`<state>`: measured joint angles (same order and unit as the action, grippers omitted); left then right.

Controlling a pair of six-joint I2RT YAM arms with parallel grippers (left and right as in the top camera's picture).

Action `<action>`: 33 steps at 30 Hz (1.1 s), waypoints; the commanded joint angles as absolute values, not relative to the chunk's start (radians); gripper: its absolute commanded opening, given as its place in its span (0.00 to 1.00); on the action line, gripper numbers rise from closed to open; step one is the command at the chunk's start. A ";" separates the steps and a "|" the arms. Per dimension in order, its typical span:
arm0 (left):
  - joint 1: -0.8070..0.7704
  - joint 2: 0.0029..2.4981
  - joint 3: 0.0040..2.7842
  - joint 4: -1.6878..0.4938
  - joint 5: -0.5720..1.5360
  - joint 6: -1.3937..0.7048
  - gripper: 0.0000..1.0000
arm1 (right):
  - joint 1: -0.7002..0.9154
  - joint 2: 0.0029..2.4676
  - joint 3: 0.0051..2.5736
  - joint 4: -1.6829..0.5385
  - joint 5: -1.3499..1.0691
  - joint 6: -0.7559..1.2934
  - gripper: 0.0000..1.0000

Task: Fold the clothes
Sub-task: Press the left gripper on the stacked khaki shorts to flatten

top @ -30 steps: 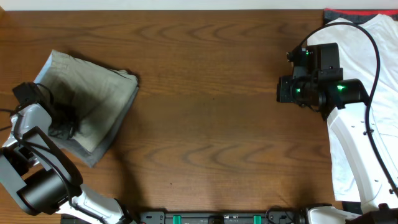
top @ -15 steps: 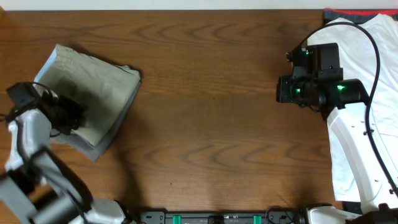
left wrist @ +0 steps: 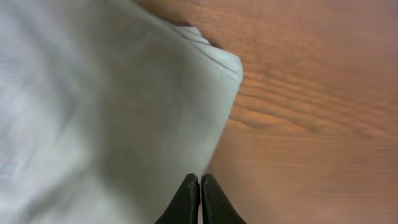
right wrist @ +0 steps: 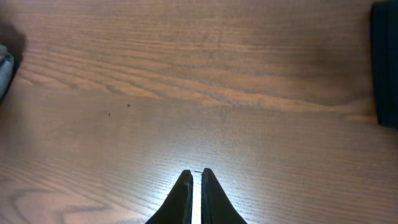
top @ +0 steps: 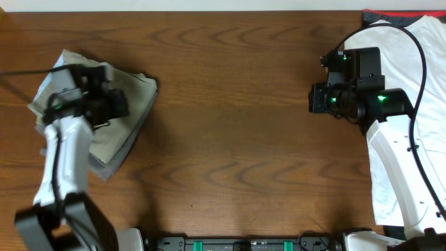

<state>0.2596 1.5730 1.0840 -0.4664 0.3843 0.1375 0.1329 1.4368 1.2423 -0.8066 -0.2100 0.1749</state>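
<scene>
The trousers (top: 129, 87) lie folded in a flat pile at the left side of the table (top: 237, 139). They are a light sandy colour. One corner of the pile points toward the middle of the table. A grey edge shows along the low side of the pile.

The left arm reaches up from the near edge of the table and hangs over the trousers. The left gripper (left wrist: 200, 196) has its two black fingers pressed together. In the left wrist view, the tips sit over the edge of the pile, with cloth on one side and bare wood on the other. It is hard to tell if the tips touch the cloth.

The right gripper (right wrist: 195, 196) is far away, on the right side. Its fingers are pressed together too, over bare wood.

A white T-shirt (top: 435, 42) lies at the right edge of the table, partly under the right arm.
</scene>
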 commanded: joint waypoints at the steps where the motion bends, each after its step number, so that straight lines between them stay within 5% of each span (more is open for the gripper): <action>1: 0.221 1.650 1.083 -0.433 0.254 0.205 0.06 | 0.132 1.420 1.248 -0.812 -0.222 0.171 0.05; 14: 0.220 1.940 1.083 -0.209 0.196 0.011 0.06 | 0.132 1.420 1.248 -0.799 -0.220 0.171 0.05; 28: 0.259 1.946 1.113 -0.044 0.212 -0.196 0.06 | 0.132 1.420 1.248 -0.802 -0.217 0.171 0.05; 30: 0.260 1.922 1.124 -0.080 0.236 -0.196 0.14 | 0.132 1.420 1.248 -0.802 -0.214 0.171 0.04; 33: 0.260 1.844 1.163 -0.184 0.239 -0.193 0.40 | 0.131 1.419 1.248 -0.802 -0.213 0.171 0.10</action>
<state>0.2474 1.9160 1.1225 -0.1287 0.2417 -0.1802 0.1329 1.4368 1.2423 -0.8028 -0.2096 0.1764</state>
